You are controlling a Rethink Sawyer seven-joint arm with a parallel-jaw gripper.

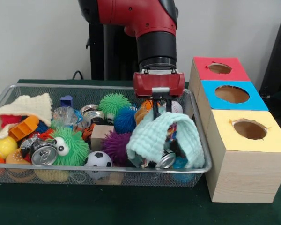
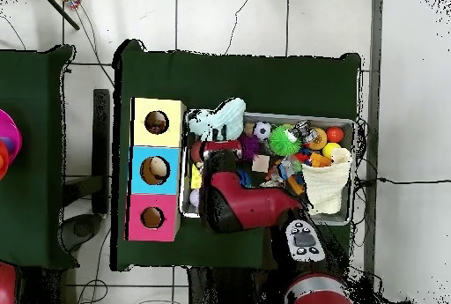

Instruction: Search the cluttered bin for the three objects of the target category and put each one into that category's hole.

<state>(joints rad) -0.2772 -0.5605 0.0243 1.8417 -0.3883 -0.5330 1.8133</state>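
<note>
The wire mesh bin (image 1: 107, 169) stands on the green table and is full of toys; it also shows in the overhead view (image 2: 354, 146). My gripper (image 1: 162, 111) is low over the bin's right end, shut on the peak of a mint knitted cloth (image 1: 150, 138), which hangs down around it. A scrap of red, yellow and blue printed wrapper (image 1: 171, 134) shows under the cloth. No other wrapper is clearly seen. The yellow-topped hole (image 1: 249, 130) is in the nearest wood box, right of the bin, and shows in the overhead view (image 2: 156, 122). The cloth hides the gripper's fingers from above.
The blue-topped hole (image 1: 232, 94) and the red-topped hole (image 1: 219, 68) lie behind the yellow one. The bin also holds spiky balls (image 1: 116, 146), a cream knitted cloth (image 1: 30, 108), a can (image 1: 43, 154), a small football (image 1: 98, 161) and a wooden block (image 1: 101, 134).
</note>
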